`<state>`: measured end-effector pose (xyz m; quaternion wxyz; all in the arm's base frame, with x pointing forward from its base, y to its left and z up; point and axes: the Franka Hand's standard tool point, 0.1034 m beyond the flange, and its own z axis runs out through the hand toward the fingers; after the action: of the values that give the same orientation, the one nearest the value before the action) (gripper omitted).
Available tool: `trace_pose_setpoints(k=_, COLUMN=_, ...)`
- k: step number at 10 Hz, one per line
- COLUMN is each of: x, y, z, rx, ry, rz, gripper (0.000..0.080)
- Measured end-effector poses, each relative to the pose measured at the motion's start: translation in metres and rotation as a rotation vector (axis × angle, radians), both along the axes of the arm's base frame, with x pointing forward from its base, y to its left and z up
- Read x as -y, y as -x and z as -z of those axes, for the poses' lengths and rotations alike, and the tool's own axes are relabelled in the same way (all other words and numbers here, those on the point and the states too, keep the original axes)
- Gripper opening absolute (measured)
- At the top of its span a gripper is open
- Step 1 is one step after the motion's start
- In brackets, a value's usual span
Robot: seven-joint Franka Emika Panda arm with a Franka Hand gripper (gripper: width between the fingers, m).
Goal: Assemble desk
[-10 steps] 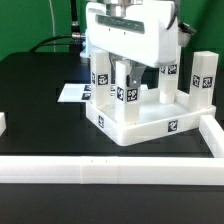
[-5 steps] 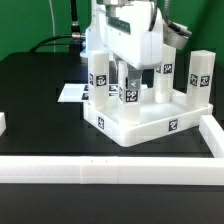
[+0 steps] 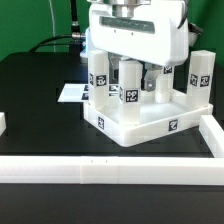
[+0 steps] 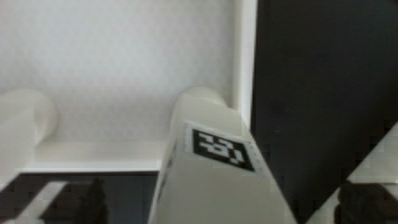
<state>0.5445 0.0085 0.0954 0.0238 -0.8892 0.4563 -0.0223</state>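
Since the earlier frame the jaws have spread from partly closed to wide; gripper [image 3: 128, 72] now grips nothing and hangs over the leg [image 3: 127, 82] standing in the desk top [image 3: 140, 124], which sits on the table [image 3: 40, 100] near the border bar [image 3: 110, 170] at 6 o'clock. Other legs [image 3: 203, 78] stand at 3 and 9 o'clock of it. Judgement: lift straight up, no sideways drift, so the fingers [image 4: 18, 120] don't knock the leg off vertical; check its seating afterwards.

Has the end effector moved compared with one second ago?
Yes. Against the desk top, which stays put, the end effector has shifted slightly sideways and spread its fingers away from the leg.
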Motion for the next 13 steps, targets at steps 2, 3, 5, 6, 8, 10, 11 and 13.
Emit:
trace_pose_setpoints(k=2, x=-0.0022, y=0.0000, z=-0.0001, rx=-0.002, ry=0.027, rz=-0.179, gripper=0.0649)
trace_pose_setpoints(k=3, x=-0.0023, y=-0.0008, z=-0.0008, rx=-0.005, ry=0.050, rz=-0.309, gripper=0.0649)
trace_pose_setpoints(k=5, x=-0.0003, y=-0.0024, z=-0.0021, rx=-0.005, ry=0.072, rz=-0.528, gripper=0.0649)
trace_pose_setpoints(k=6, x=0.0014, y=-0.0023, z=-0.0020, rx=-0.006, ry=0.076, rz=-0.596, gripper=0.0649)
trace_pose_setpoints(k=8, x=0.0033, y=-0.0012, z=-0.0012, rx=-0.008, ry=0.085, rz=-0.758, gripper=0.0649)
trace_pose_setpoints(k=10, x=0.0026, y=-0.0013, z=-0.0012, rx=-0.013, ry=0.102, rz=-0.881, gripper=0.0649)
trace_pose_setpoints(k=11, x=0.0042, y=-0.0019, z=-0.0010, rx=-0.011, ry=0.111, rz=-0.947, gripper=0.0623)
trace_pose_setpoints(k=13, x=0.0060, y=-0.0016, z=-0.0003, rx=-0.012, ry=0.112, rz=-0.958, gripper=0.0449)
